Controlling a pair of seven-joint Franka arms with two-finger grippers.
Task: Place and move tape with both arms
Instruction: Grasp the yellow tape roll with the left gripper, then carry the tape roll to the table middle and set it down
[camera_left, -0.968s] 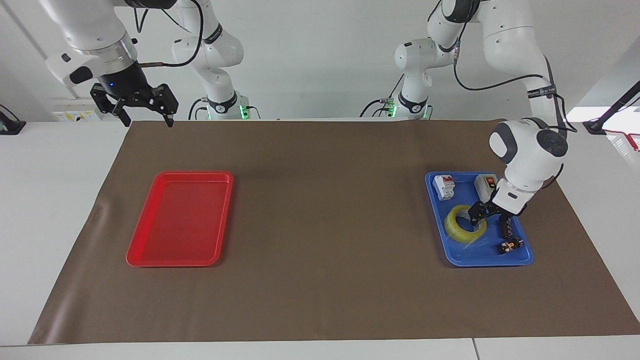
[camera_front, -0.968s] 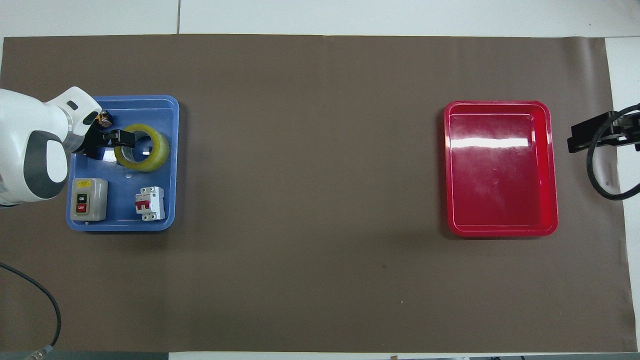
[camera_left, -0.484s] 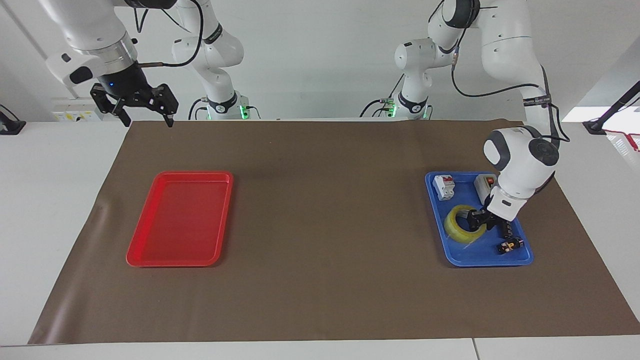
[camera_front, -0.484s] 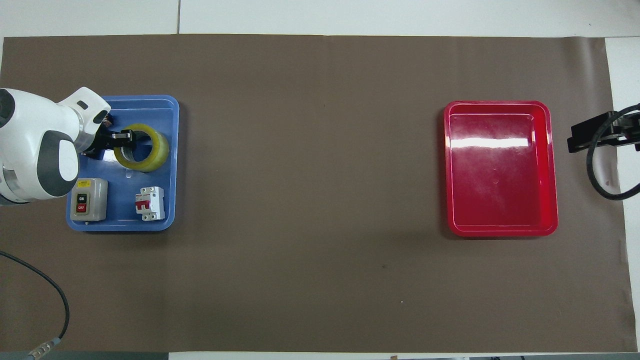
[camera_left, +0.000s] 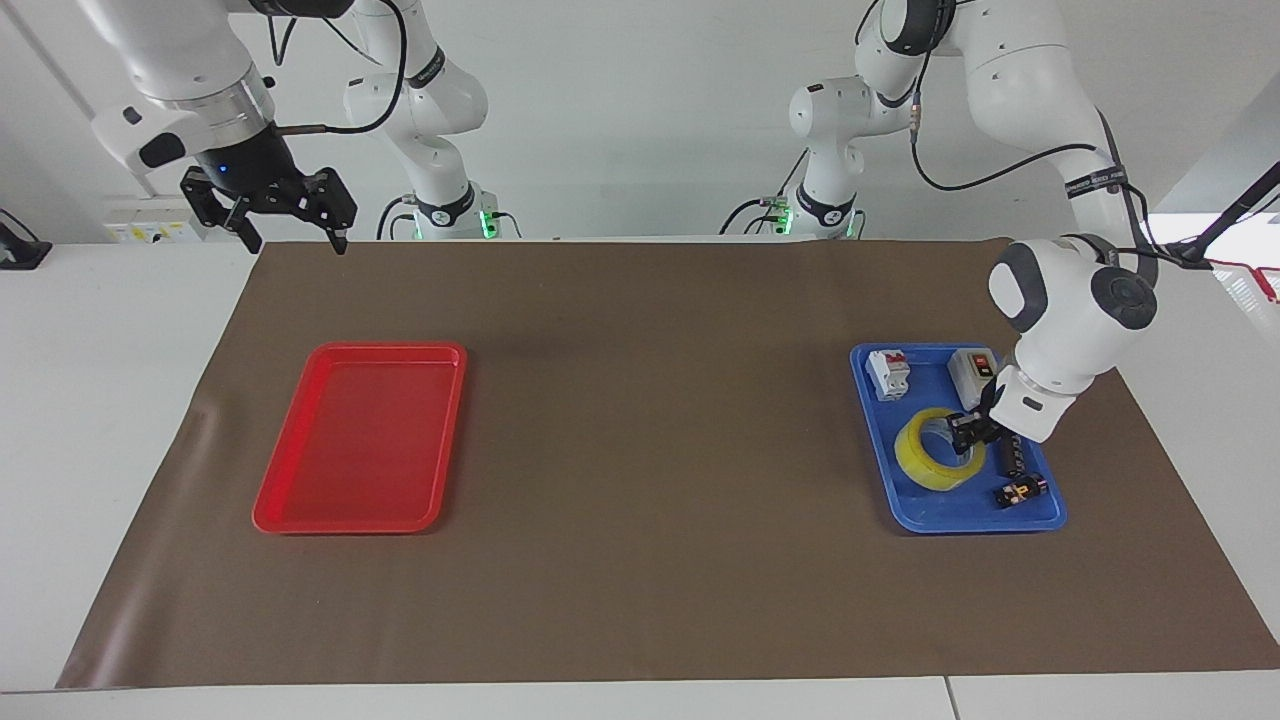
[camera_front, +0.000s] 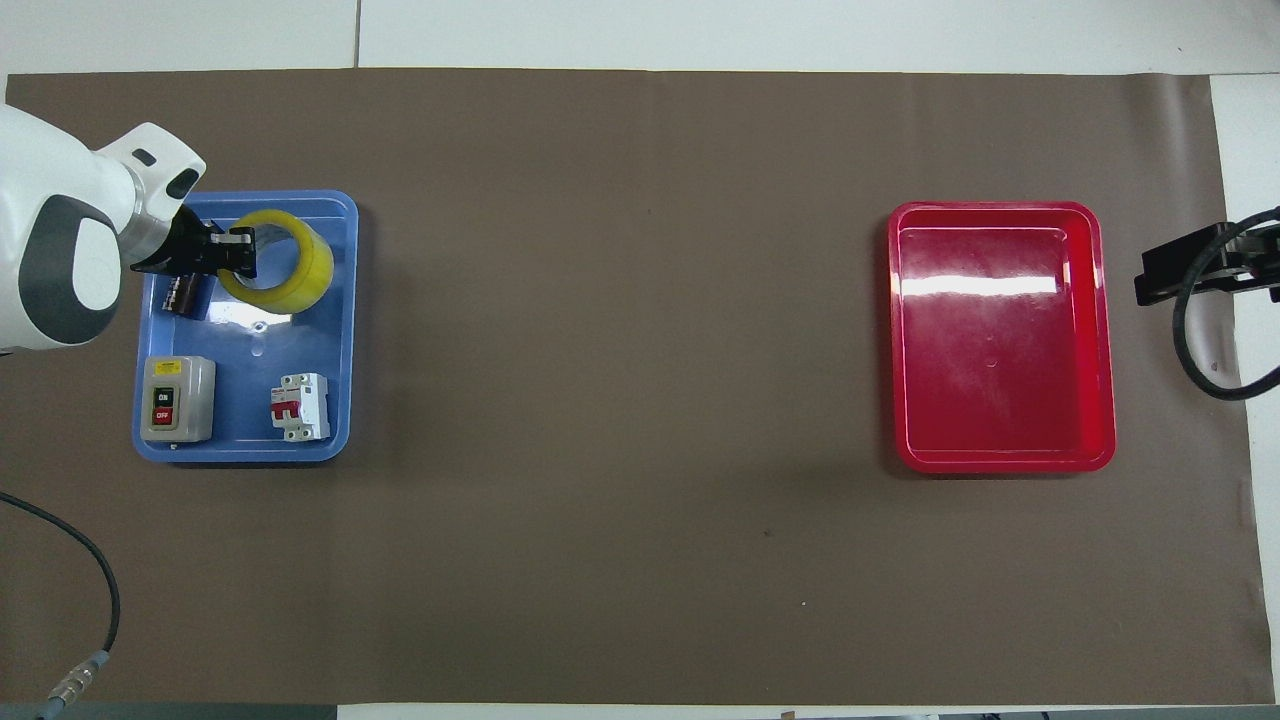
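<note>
The left end effector (camera_left: 965, 432) grips one yellow tape roll (camera_left: 937, 455) over one blue tray (camera_left: 925, 515). The right end effector (camera_left: 290, 238) waits, released, near one red tray (camera_left: 352, 520).

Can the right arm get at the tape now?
Probably not: the tape is in the left gripper over the blue tray, while the right gripper waits open at its own end.

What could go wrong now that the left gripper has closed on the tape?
1. The left gripper pinches only one wall of the tape, so the roll may swing or slip as it rises.
2. A small black part and the grey switch box sit close by in the blue tray; the gripper could knock them.
3. The right gripper waits beyond the red tray, so a long carry lies ahead.
</note>
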